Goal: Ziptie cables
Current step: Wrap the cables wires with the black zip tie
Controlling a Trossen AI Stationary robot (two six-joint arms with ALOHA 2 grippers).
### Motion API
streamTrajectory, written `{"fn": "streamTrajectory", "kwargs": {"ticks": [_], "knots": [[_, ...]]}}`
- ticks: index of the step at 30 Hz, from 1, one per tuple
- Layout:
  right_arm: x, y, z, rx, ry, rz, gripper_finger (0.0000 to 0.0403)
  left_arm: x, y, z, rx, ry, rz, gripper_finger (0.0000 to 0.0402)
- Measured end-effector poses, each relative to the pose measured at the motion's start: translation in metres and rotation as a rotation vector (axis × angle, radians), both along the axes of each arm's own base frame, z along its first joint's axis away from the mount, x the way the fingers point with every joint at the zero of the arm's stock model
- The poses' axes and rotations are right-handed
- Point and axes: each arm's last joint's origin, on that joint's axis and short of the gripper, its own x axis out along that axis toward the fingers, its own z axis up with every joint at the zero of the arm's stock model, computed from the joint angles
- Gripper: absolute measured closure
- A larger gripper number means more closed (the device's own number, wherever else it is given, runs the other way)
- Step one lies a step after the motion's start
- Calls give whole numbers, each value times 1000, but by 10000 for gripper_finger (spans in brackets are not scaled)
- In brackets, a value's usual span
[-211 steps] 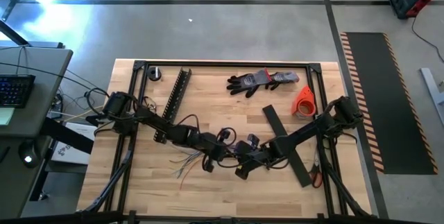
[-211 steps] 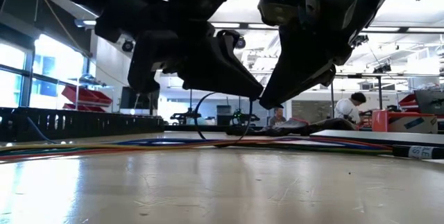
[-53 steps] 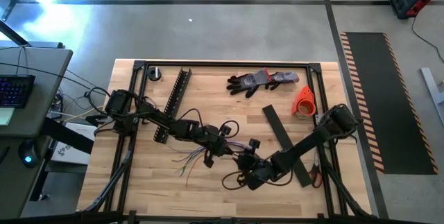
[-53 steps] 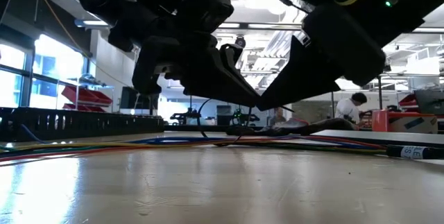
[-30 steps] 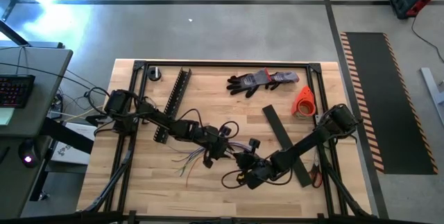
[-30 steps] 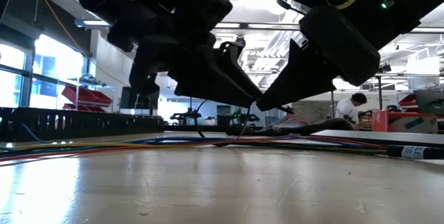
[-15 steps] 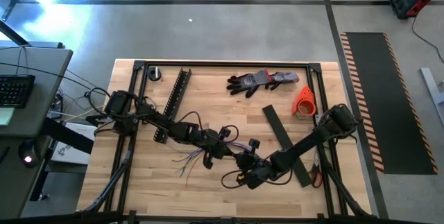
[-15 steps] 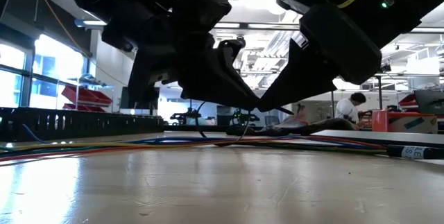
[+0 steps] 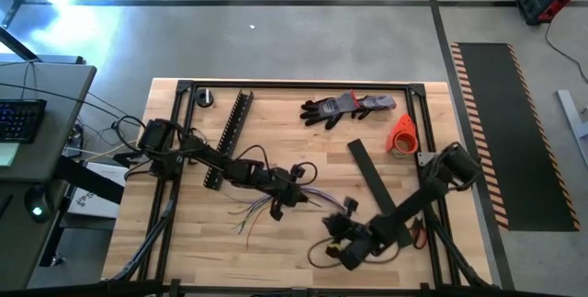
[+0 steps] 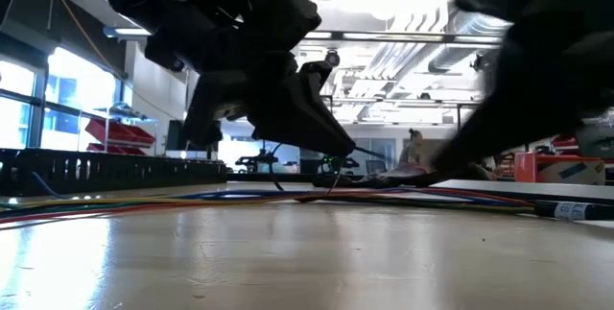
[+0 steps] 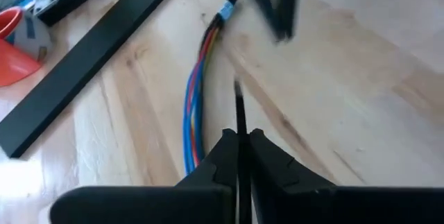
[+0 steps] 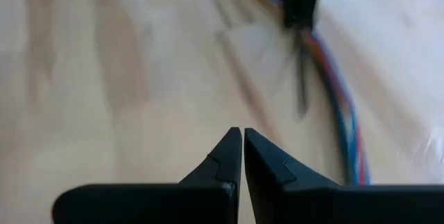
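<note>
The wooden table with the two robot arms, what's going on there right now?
The left pincer is shut on a thin black strip, seemingly a zip tie, right beside the bundle of thin blue, orange and red cables lying on the wooden table. The right pincer is shut and holds nothing, above bare wood nearer the table's front edge. A flat black strip, an orange tape roll and grey gloves lie unused.

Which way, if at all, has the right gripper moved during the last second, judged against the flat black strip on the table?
Yes. In the high view the right gripper has pulled back toward the table's near edge, away from the cables, and now lies to the left of the flat black strip's lower end.
</note>
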Motion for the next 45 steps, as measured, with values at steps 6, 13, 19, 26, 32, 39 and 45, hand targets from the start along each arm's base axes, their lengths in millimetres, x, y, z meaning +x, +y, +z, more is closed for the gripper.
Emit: {"fn": "streamTrajectory", "kwargs": {"ticks": [6, 13, 19, 26, 32, 39, 45], "knots": [[-24, 19, -2, -16, -14, -8, 403, 0, 0, 1, -9, -3, -1, 401], [-3, 17, 8, -218, -103, 122, 357, 1, -1, 2, -49, -14, -20, 401], [16, -8, 9, -345, -56, 106, 268, 1, -1, 3, -66, -17, -34, 401], [30, -25, 7, -250, 20, 156, 250, 1, -2, 3, -68, -21, -34, 401], [32, -29, 7, -289, 17, 142, 287, 2, -2, 4, -76, -29, -30, 401], [32, -30, 7, -286, 16, 138, 365, 2, -2, 4, -82, -28, -29, 402], [33, -31, 7, -269, 8, 120, 399, 2, -2, 4, -102, -22, -22, 402]]}}
